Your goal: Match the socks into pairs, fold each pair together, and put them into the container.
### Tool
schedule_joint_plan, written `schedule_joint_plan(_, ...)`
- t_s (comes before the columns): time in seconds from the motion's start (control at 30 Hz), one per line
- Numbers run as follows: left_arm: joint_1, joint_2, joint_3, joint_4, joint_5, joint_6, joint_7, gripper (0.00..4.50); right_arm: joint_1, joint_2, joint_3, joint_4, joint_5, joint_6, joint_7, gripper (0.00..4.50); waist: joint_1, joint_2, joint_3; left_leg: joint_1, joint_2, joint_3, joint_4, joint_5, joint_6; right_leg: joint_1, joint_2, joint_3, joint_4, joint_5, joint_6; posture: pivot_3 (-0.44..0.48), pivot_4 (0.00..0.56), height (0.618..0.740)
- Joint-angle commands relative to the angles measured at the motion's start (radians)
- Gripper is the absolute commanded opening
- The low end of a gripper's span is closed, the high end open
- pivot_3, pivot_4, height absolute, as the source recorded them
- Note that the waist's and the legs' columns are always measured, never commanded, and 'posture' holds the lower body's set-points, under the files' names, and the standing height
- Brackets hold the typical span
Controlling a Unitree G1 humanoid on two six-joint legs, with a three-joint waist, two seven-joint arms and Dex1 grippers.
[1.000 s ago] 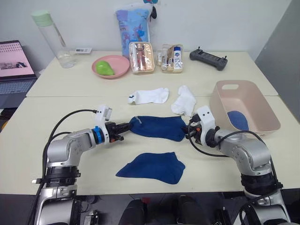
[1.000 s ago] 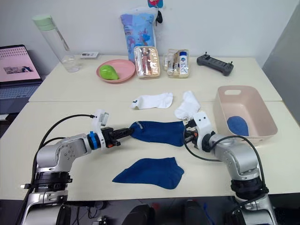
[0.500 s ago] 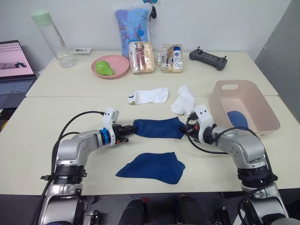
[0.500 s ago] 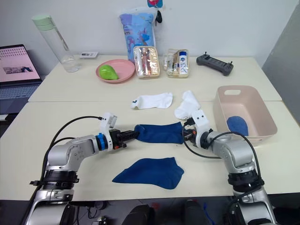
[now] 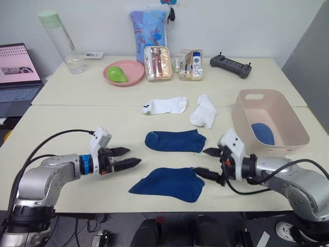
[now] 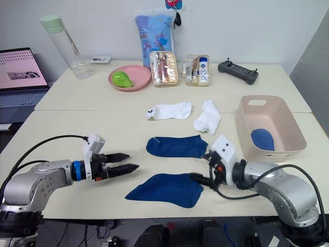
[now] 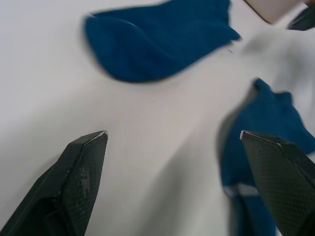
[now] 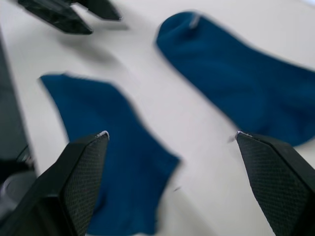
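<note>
Desk [image 5: 77, 118], pale, two tops butted together. Along far edge: laptop [image 5: 18, 69], bottle [image 5: 57, 36], blue bag [image 5: 149, 25], pink bowl [image 5: 122, 72], two clear pouches [image 5: 174, 64], black controller [image 5: 230, 65]. None of it task gear.

Container [image 5: 288, 121] at right, pale pink tub, upright, one folded blue bundle [image 5: 263, 134] already inside.

Change vs a moment ago: both arms had far blue sock pinched at its ends; now let go and pulled back toward near edge. Far blue sock [image 5: 175, 140] lies flat, free, mid-desk. Read: sock laid out straight, prob. as base for its mate; pairing of blues begun, fold not yet done.

Socks, big to small:
- Near blue sock [image 5: 169, 183]: flat but a bit rumpled, toe to left, just in front of far blue one, apart from it.
- Far blue sock: smooth, toe left, cuff right.
- White sock [image 5: 164, 105]: flat, small dark mark at left end, behind the blues.
- 2nd white sock [image 5: 203, 111]: crumpled, just right of first, near container.

Left gripper [image 5: 123, 158]: well open, empty, over bare desk left of near blue sock, not touching.
Right gripper [image 5: 206, 162]: well open, empty, lower finger at right edge of near blue sock; contact unclear.

Next, prob.: lift near blue sock onto far one. Whites untouched.
</note>
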Motion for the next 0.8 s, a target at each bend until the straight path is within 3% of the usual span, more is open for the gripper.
schedule_joint_plan(0.03, 0.029, 0.029, -0.012, -0.059, -0.01, -0.047, -0.044, 4.48, 0.028, -0.007, 0.09, -0.016, -0.072, -0.064, -0.042, 4.49, 0.0, 0.0, 0.0, 0.0, 0.0, 0.0, 0.0, 0.0, 0.0, 0.0, 0.0, 0.0, 0.0, 0.0, 0.0, 0.0, 0.15, 0.733)
schedule_joint_plan(0.17, 0.05, 0.036, -0.016, -0.068, 0.01, -0.095, -0.046, 4.48, 0.039, 0.009, 0.155, 0.025, -0.143, -0.102, -0.091, 4.49, 0.001, 0.0, 0.0, 0.0, 0.0, 0.0, 0.0, 0.0, 0.0, 0.0, 0.0, 0.0, 0.0, 0.0, 0.0, 0.0, 0.15, 0.733)
schedule_joint_plan(0.37, 0.072, 0.054, -0.036, -0.045, 0.056, -0.178, -0.051, 4.5, 0.07, -0.047, 0.241, 0.028, -0.232, -0.191, -0.073, 2.52, 0.002, 0.0, 0.0, 0.0, 0.0, 0.0, 0.0, 0.0, 0.0, 0.0, 0.0, -0.001, 0.0, 0.0, 0.0, 0.0, 0.15, 0.733)
schedule_joint_plan(0.6, 0.06, 0.032, -0.073, -0.032, 0.121, -0.269, -0.025, 4.5, 0.111, -0.118, 0.215, 0.018, -0.262, -0.259, -0.026, 0.04, 0.003, 0.0, 0.0, 0.0, 0.0, -0.001, 0.0, 0.0, 0.0, 0.0, 0.0, -0.001, 0.0, 0.0, 0.0, 0.0, 0.15, 0.733)
schedule_joint_plan(0.8, 0.07, 0.031, -0.116, -0.108, 0.118, -0.247, -0.018, 4.5, 0.145, -0.203, 0.104, 0.012, -0.227, -0.269, 0.052, 0.04, 0.004, 0.0, 0.0, 0.0, 0.0, 0.0, 0.0, 0.0, 0.0, 0.0, 0.0, -0.001, 0.0, 0.0, 0.0, 0.0, 0.15, 0.733)
